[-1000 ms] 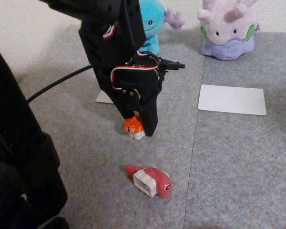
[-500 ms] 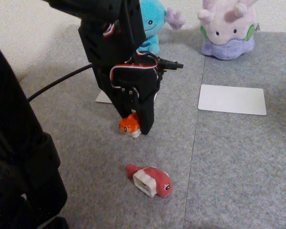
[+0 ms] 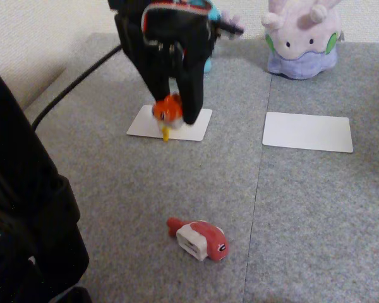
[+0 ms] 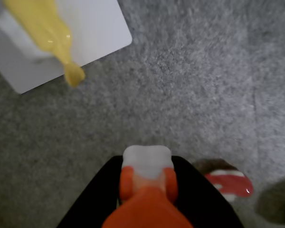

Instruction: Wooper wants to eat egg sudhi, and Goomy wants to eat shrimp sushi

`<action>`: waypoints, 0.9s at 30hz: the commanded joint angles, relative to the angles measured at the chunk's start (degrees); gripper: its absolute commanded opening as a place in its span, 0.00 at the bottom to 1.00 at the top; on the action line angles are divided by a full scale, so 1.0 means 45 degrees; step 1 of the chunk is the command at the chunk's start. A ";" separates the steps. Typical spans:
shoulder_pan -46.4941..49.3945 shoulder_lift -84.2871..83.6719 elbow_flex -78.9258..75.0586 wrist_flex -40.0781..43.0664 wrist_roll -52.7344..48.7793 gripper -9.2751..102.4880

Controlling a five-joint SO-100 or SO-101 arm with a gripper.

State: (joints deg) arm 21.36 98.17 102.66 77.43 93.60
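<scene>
My gripper (image 3: 174,117) is shut on the orange shrimp sushi (image 3: 168,108) and holds it in the air over the grey mat, in front of the left white card (image 3: 192,126). In the wrist view the shrimp sushi (image 4: 146,187) sits between my black fingers (image 4: 92,194). The yellow egg sushi (image 4: 40,26) lies on that card (image 4: 102,28); in the fixed view only its yellow tail (image 3: 166,134) shows under the shrimp. Goomy (image 3: 301,38) sits at the back right. My arm hides most of Wooper (image 3: 209,63), leaving a blue sliver.
A second white card (image 3: 307,131) lies in front of Goomy. A larger dark red-pink sushi (image 3: 199,238) lies on the grey mat near the front, also in the wrist view (image 4: 228,183). A black cable (image 3: 76,79) runs at the left, beside a dark bulk (image 3: 25,221).
My gripper has risen with the shrimp sushi off the mat, almost straight up, still short of the left card. The egg sushi's tail has come into sight.
</scene>
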 commanded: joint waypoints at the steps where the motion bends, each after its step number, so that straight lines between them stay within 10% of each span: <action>1: 0.0117 0.0625 -0.1055 0.0352 -0.0215 0.13; 27: 0.2871 -0.7402 -0.9902 0.1289 -0.2383 0.15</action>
State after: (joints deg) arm 33.49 66.53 66.18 82.35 83.85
